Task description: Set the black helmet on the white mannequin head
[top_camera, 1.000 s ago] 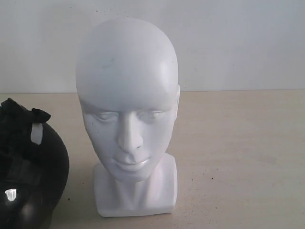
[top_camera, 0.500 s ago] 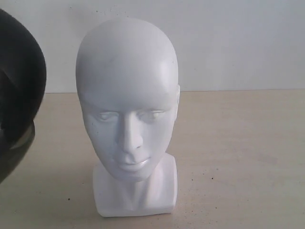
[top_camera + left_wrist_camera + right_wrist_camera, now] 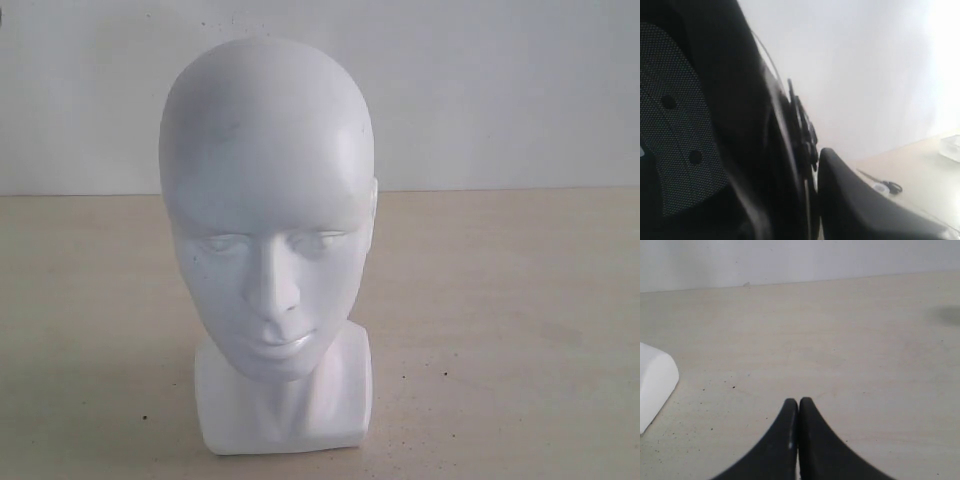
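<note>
Matte black round helmet (image 3: 700,125), mesh-lined: fills left wrist view's left side, pinched by your left claw (image 3: 812,162). Right claw (image 3: 798,409): pressed together, empty. Glossy white bald mannequin head (image 3: 265,200): exterior centre. Risk: off-centre lowering could topple it.

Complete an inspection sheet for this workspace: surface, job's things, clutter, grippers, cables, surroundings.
Surface: beige table, a few dark specks.
Job's things: white mannequin head upright, bare; black helmet not on it, seen only in the left wrist view, mesh lining showing.
Clutter: scissors-like item and a blurred clear container on the table, far off.
Grippers: left gripper jaws grip the helmet's edge; right gripper jaws shut, empty, over the table.
Cables: nothing seen.
Surroundings: plain white wall.
</note>
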You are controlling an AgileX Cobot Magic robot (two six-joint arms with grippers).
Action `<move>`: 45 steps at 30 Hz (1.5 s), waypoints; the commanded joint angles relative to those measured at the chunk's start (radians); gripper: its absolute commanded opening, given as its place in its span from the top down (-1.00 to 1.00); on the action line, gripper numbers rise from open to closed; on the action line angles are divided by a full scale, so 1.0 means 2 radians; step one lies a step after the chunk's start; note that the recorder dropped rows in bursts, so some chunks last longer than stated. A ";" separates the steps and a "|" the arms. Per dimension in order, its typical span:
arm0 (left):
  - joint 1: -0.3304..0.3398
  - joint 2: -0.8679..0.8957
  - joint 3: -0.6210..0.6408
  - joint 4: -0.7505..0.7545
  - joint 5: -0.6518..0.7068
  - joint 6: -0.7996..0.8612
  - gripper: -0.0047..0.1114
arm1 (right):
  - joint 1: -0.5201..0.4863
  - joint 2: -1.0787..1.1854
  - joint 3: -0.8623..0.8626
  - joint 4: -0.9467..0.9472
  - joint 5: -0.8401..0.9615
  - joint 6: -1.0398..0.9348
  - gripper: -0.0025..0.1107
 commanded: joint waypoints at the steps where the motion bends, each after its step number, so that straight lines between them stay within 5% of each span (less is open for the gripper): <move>1: -0.001 -0.023 -0.012 -0.048 -0.080 0.121 0.84 | -0.001 -0.002 0.000 -0.003 -0.006 0.000 0.96; 12: -0.001 -0.023 -0.012 -0.048 -0.148 0.063 0.84 | -0.001 -0.002 0.000 -0.003 -0.006 0.000 0.96; 37: -0.001 -0.023 -0.012 -0.034 -0.175 0.101 0.84 | -0.001 -0.002 0.000 -0.003 -0.006 -0.001 0.96; 40: -0.001 -0.023 -0.012 0.034 -0.177 0.046 0.84 | -0.001 -0.002 0.000 -0.003 -0.006 -0.001 0.96; 45: -0.001 -0.023 -0.006 0.264 -0.195 -0.210 0.84 | -0.001 -0.002 0.000 -0.003 -0.006 -0.001 0.96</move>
